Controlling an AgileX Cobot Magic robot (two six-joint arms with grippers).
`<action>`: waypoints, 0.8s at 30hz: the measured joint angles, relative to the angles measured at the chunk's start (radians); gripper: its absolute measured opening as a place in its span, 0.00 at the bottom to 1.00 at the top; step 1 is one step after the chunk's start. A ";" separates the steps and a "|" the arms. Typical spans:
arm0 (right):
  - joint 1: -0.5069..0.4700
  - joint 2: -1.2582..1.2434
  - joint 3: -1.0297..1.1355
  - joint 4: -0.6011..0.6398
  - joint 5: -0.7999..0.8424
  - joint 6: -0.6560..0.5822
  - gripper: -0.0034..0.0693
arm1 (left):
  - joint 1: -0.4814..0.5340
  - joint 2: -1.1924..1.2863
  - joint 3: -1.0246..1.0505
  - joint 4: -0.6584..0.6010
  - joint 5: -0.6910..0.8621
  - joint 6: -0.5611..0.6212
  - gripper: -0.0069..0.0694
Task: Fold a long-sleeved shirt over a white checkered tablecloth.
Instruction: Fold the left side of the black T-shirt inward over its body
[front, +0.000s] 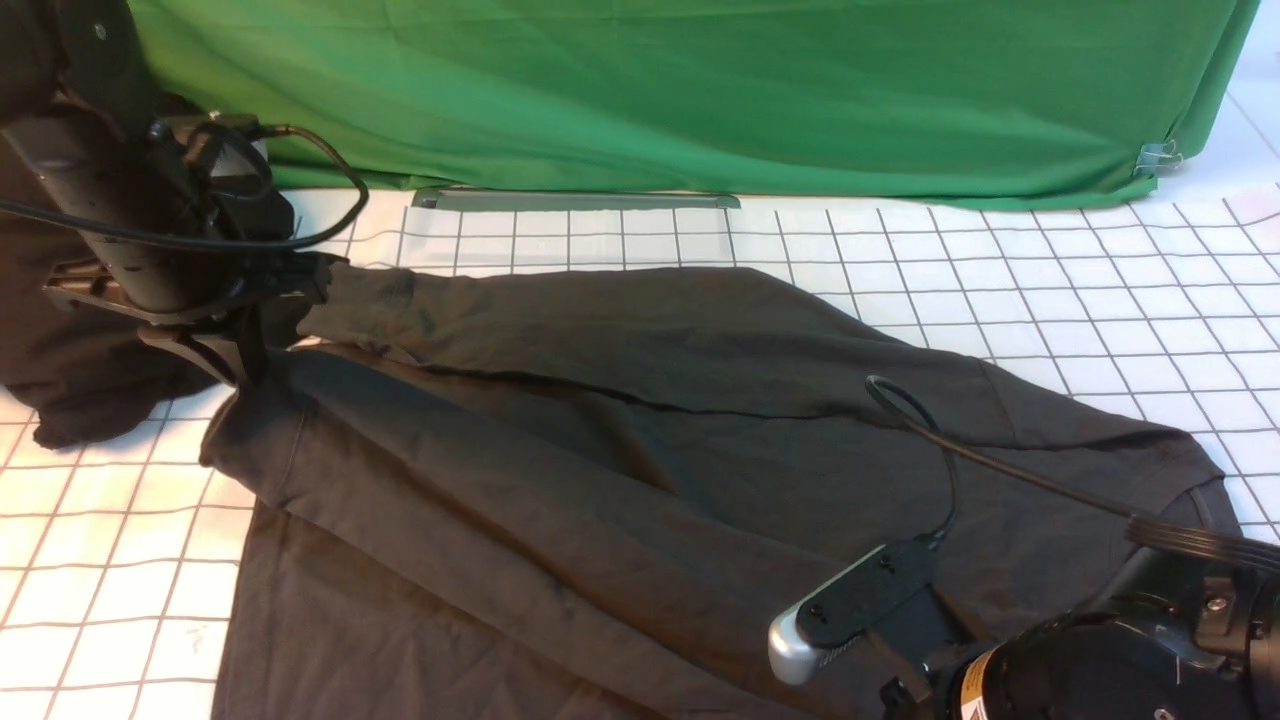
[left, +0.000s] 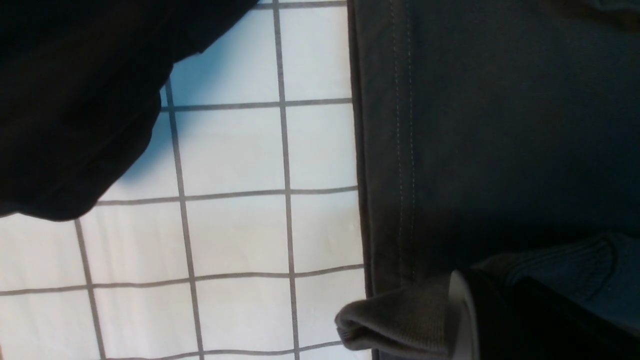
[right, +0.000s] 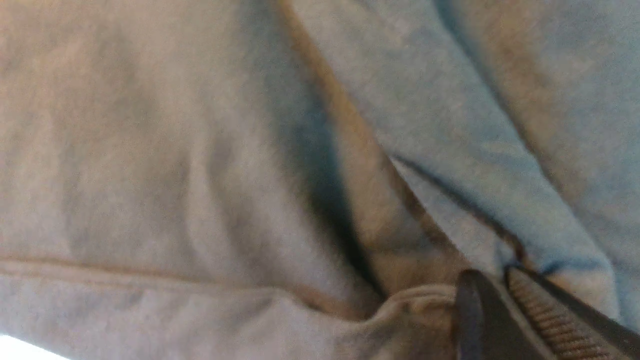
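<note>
- The long-sleeved shirt (front: 600, 450) lies spread over the white checkered tablecloth (front: 1100, 300).
- The left claw (front: 255, 360) is clenched on the sleeve cuff (left: 400, 315).
- The right claw (right: 492, 280) is clenched, pinching a fold of the shirt.

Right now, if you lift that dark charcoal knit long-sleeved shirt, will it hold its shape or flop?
Probably floppy: the dark charcoal knit long-sleeved shirt lies in soft folds and its sleeve drapes from the left gripper. Likely not slippery: the knit bunches where pinched. Pulled, it may drag across the white checkered tablecloth.
</note>
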 joint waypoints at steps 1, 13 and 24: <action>0.000 -0.011 0.000 0.000 0.018 0.000 0.07 | 0.000 0.000 0.000 0.000 0.000 0.000 0.11; 0.031 -0.268 0.000 0.021 0.232 0.018 0.06 | 0.000 0.000 0.000 -0.004 0.001 0.019 0.11; 0.154 -0.304 0.000 0.047 0.324 0.109 0.06 | 0.000 0.000 0.000 -0.025 0.030 0.019 0.11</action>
